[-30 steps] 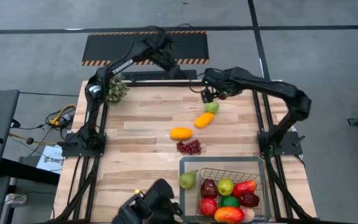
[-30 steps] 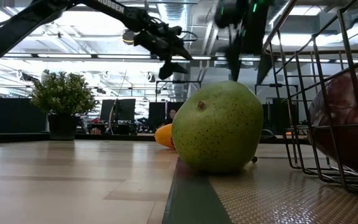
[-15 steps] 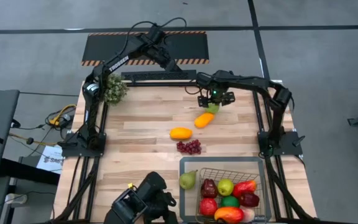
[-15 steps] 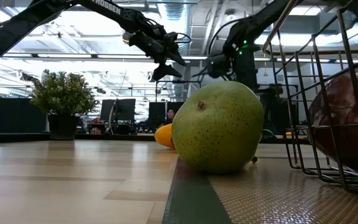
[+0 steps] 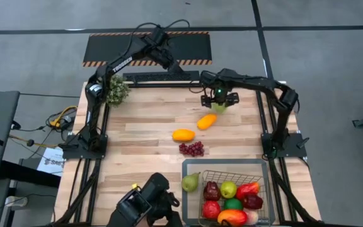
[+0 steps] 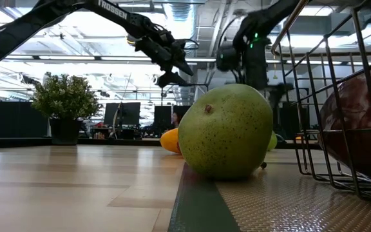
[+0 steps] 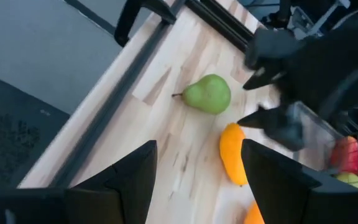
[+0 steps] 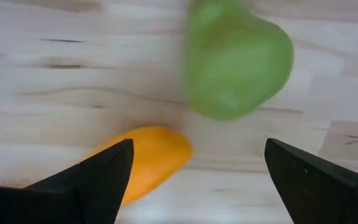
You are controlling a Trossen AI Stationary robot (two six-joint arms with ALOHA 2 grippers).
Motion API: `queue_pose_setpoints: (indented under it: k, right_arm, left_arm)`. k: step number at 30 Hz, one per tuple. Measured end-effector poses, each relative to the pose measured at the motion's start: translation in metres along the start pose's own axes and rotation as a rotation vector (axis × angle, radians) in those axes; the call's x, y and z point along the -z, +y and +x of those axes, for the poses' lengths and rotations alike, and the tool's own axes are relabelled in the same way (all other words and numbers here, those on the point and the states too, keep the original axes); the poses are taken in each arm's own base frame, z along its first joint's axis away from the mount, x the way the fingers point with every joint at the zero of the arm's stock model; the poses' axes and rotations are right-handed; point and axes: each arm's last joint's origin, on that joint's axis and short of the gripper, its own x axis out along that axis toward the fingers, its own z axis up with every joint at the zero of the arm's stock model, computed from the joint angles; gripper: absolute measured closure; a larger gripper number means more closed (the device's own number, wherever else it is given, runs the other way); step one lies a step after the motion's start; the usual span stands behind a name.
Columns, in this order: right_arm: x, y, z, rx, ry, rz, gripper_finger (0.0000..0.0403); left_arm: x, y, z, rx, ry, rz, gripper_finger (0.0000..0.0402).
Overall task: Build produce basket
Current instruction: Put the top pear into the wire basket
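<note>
The wire basket [image 5: 225, 162] stands at the table's near right corner with several fruits inside. A speckled green pear [image 5: 190, 182] [image 6: 227, 132] rests on the gray mat beside the basket. On the bare wood lie a purple grape bunch [image 5: 192, 149], two orange fruits [image 5: 183, 134] [image 5: 206, 121] and a small green pear [image 5: 219, 108] [image 8: 238, 59]. My right gripper [image 5: 218, 98] [image 8: 197, 146] hovers open just above that small pear, fingers pointing down. My left gripper [image 5: 162, 55] [image 7: 199, 146] is open, raised beyond the far edge.
A potted green plant [image 5: 116, 89] [image 6: 63, 103] stands at the far left corner. A dark camera mount [image 5: 147, 205] sits at the near edge, left of the basket. The left half of the table shows bare wood.
My right gripper has come down toward the small green pear, its arm folding in from the right side. It has stayed open. My left gripper has drifted a little toward the far edge. The small green pear has shifted slightly right.
</note>
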Motion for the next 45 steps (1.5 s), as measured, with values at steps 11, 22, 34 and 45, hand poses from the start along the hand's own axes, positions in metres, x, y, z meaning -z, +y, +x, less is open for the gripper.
queue_pose_setpoints:
  k: [11,22,34,45]
  right_arm:
    - [-0.067,-0.038,-0.039,0.039,-0.044,-0.210,0.0021]
    - [-0.092,-0.018,0.002,0.065,0.148,-0.396,0.0021]
    - [-0.100,-0.001,-0.001,0.007,0.255,-0.456,0.0021]
    - [-0.093,-0.004,-0.027,-0.113,0.220,-0.448,0.0024]
  left_arm:
    - [0.002,0.003,0.001,0.013,0.016,-0.025,0.0181]
    - [0.005,0.004,0.001,-0.034,0.044,-0.055,0.0181]
    - [0.005,0.005,0.001,-0.051,0.045,-0.056,0.0181]
    - [0.012,0.005,0.000,-0.054,0.108,-0.021,0.0181]
